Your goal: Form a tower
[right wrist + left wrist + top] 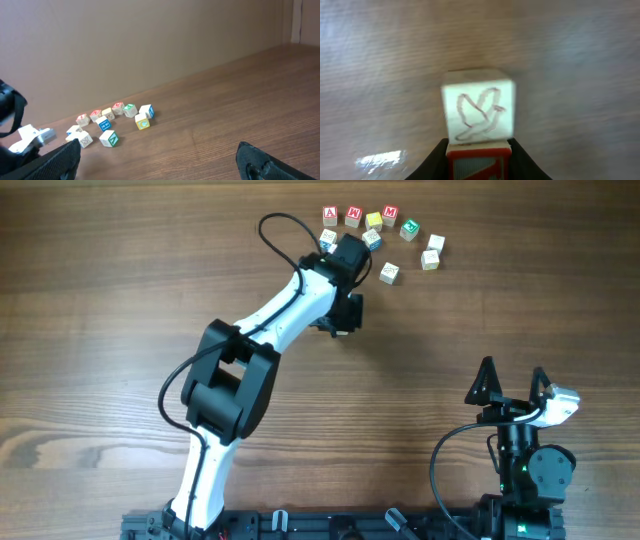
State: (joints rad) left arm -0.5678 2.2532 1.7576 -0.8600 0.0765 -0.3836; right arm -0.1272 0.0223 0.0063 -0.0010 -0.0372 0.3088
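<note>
The left gripper is closed tight on a red-faced cube, its dark fingers pressing two opposite sides. Flush against that cube, just past the fingertips, sits a pale bird cube, squarely in line with it. Together the two make up as much of the tower as the wrist view shows. Whether the bird cube rests on the table or hangs clear of it cannot be told, and from overhead the arm hides the stack. The loose letter cubes lie scattered a short way beyond the gripper, apart from it. Well off to its side, the right gripper waits with jaws spread wide and nothing between them.

The wooden cubes look light, stiff and smooth-sided, so breakage seems unlikely and the likelier risk is tipping. Any sideways nudge could topple the stack, so the best hold is probably on flat opposing faces at mid-height.
</note>
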